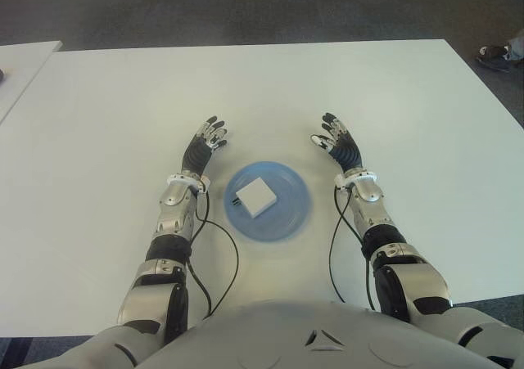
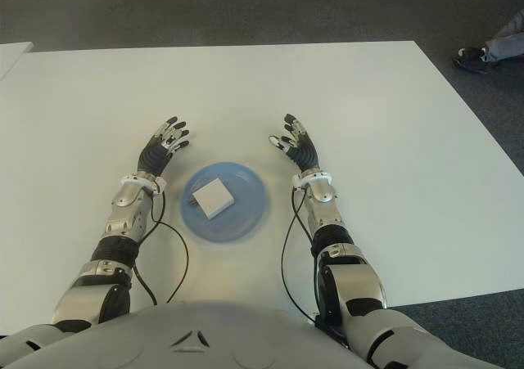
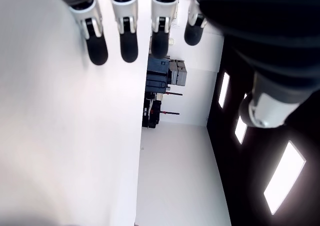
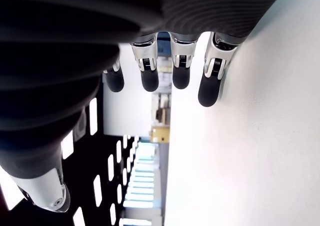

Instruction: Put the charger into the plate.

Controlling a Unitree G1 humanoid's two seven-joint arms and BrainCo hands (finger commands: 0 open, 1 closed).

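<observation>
A wide white surface (image 1: pixel 393 99) fills the view, with dark floor beyond its far edge and a person's shoe (image 1: pixel 496 54) at the far right corner. The left robot hand (image 1: pixel 205 144) shows just left of the blue plate (image 1: pixel 288 218), fingers (image 3: pixel 97 48) stretched out straight and holding nothing. The right robot hand (image 1: pixel 338 142) mirrors it just right of the plate, fingers (image 4: pixel 150 78) likewise spread and empty. Between them, nearer the robot's body, the white charger (image 1: pixel 255 195) lies flat inside the plate, a little left of its middle, its plug end toward the left rim.

Judging from this, the placing looks done. The sensible course is to keep both hands apart from the plate and draw them back without brushing its rim, so the charger is not nudged out.
</observation>
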